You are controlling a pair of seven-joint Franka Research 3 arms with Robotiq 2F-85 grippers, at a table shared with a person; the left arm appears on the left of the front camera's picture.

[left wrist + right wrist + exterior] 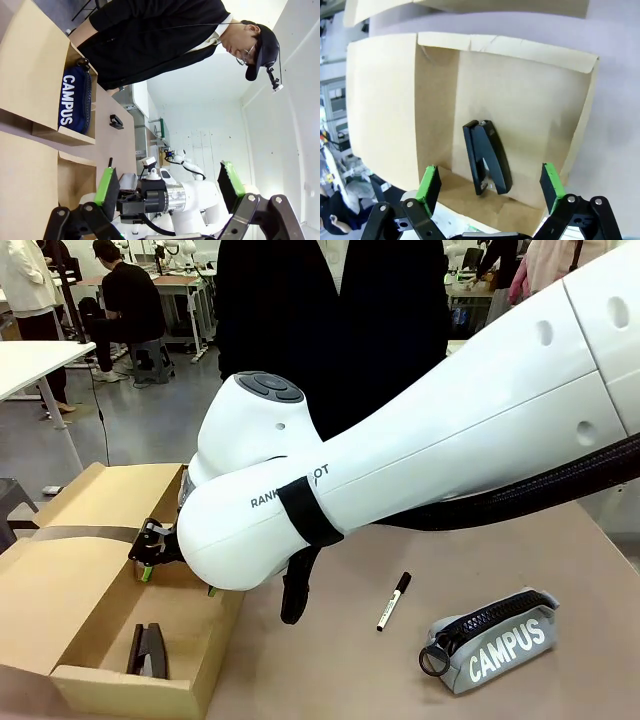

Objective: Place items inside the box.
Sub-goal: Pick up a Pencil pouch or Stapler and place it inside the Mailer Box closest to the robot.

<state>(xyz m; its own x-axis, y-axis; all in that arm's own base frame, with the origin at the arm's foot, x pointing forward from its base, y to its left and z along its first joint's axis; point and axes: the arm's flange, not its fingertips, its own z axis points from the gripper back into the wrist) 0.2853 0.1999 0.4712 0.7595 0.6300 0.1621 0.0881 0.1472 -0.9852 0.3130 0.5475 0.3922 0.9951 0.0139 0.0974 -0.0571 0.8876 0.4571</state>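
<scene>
We see the black stapler (pixel 487 157) lying on the box (pixel 380 100) floor, between and beyond the spread, empty fingers of our right gripper (pixel 490 179); the marker (pixel 393 601) and grey CAMPUS case (pixel 490 640) lie well off to its right; our left gripper (pixel 169 184) gapes empty too.
</scene>
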